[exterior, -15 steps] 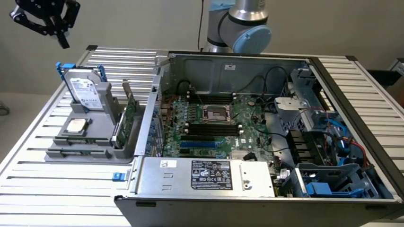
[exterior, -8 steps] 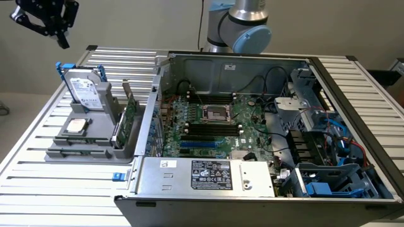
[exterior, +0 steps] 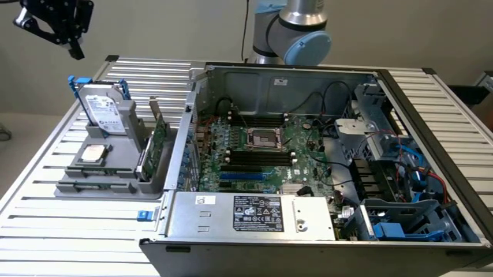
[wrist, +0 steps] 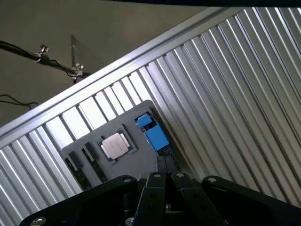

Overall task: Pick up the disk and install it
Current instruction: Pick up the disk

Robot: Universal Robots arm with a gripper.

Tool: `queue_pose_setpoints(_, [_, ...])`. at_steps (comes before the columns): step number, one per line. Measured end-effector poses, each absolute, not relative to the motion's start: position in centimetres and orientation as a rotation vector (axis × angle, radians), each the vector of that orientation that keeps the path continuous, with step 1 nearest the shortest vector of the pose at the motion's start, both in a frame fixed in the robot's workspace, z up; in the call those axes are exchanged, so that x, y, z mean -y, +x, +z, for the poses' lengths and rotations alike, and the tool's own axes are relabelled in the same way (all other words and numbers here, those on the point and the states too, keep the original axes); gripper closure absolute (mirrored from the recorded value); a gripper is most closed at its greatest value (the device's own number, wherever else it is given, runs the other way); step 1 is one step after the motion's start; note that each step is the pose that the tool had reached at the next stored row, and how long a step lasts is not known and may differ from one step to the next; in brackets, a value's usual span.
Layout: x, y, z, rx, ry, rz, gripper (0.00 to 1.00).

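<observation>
The disk [exterior: 104,108] stands upright in a slot of the grey holder [exterior: 115,176] on the exterior view's left, silver with a white label and a blue carrier around it. From the wrist view I look down on the disk's blue carrier edge [wrist: 152,131]. My black gripper [exterior: 75,51] hangs high above and a little to the exterior view's left of the disk, well apart from it. Its fingers [wrist: 155,181] are pressed together in the wrist view, so my gripper [wrist: 164,178] is shut with nothing in it.
The grey holder also carries a small square silver chip [exterior: 93,153] and an upright green card [exterior: 158,141]. An open computer case [exterior: 324,161] fills the slatted metal table's [exterior: 69,231] middle and right, with blue drive bays [exterior: 400,222] at its near right corner.
</observation>
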State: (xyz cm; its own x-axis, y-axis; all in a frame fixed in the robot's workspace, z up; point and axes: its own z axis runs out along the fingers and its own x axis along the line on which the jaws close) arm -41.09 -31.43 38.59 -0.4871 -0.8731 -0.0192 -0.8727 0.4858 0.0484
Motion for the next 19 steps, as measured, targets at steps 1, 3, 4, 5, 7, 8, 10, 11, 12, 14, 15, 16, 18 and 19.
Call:
queue_pose_setpoints(1, [31.43,-41.09,38.58,2.686,1.611,-0.08,0.89])
queue_pose_setpoints(3, [31.43,-41.09,38.58,2.655,1.659,-0.08,0.89])
queue_pose_setpoints(4, [31.43,-41.09,38.58,2.64,1.682,-0.08,0.89])
queue_pose_setpoints(5, [31.43,-41.09,38.57,2.624,1.706,-0.08,0.89])
queue_pose_setpoints(7, [31.42,-41.09,38.56,2.593,1.752,-0.08,0.89])
queue_pose_setpoints(8, [31.43,-41.09,38.56,2.576,1.775,-0.079,0.89])
queue_pose_setpoints(10, [31.42,-41.09,38.55,2.542,1.823,-0.079,0.89])
queue_pose_setpoints(11, [31.43,-41.09,38.54,2.525,1.845,-0.079,0.89])
queue_pose_setpoints(12, [31.43,-41.08,38.54,2.508,1.868,-0.079,0.89])
queue_pose_setpoints(14, [31.42,-41.09,38.53,2.473,1.912,-0.078,0.89])
queue_pose_setpoints(15, [31.43,-41.09,38.52,2.455,1.934,-0.078,0.89])
queue_pose_setpoints(16, [31.43,-41.09,38.51,2.436,1.958,-0.078,0.89])
queue_pose_setpoints(18, [31.42,-41.09,38.49,2.4,2.0,-0.077,0.89])
queue_pose_setpoints(19, [31.43,-41.09,38.48,2.382,2.021,-0.077,0.89])
